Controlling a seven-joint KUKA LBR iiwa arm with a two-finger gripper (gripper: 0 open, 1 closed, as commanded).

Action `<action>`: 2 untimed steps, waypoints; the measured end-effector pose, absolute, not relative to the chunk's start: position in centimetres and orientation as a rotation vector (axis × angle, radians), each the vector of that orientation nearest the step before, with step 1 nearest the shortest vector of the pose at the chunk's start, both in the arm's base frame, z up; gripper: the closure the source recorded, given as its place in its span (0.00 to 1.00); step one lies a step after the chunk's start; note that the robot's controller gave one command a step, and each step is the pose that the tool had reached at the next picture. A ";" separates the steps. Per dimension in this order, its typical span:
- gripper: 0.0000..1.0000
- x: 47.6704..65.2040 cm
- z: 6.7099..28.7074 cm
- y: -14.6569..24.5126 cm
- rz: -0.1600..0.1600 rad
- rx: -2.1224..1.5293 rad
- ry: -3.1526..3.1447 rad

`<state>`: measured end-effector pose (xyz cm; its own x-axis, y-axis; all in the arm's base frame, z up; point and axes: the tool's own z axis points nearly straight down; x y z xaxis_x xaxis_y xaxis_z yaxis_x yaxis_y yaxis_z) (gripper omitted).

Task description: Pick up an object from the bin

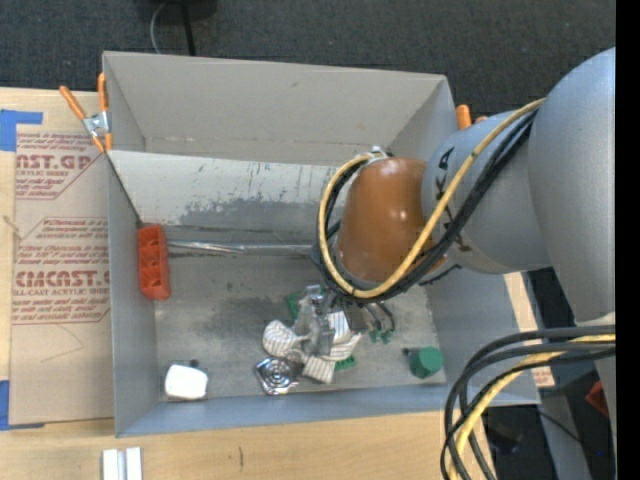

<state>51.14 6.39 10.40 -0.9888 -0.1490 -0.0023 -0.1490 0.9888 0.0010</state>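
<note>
The fingers [318, 318] point straight down into the grey metal bin [200, 318], probably to straddle the crumpled white striped paper piece [338, 348] lying against them. Whether they are wide or narrow, I cannot tell.

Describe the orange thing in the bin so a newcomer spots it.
In the grey bin, go to the left wall. The orange block lies against it, apart from the heap. Its neighbour, the white lump, is rounded; the block is long and orange.
</note>
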 end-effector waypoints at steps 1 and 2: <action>1.00 50.8 15.8 6.3 0.001 -0.256 3.136; 1.00 51.2 19.8 6.0 0.001 -0.260 3.123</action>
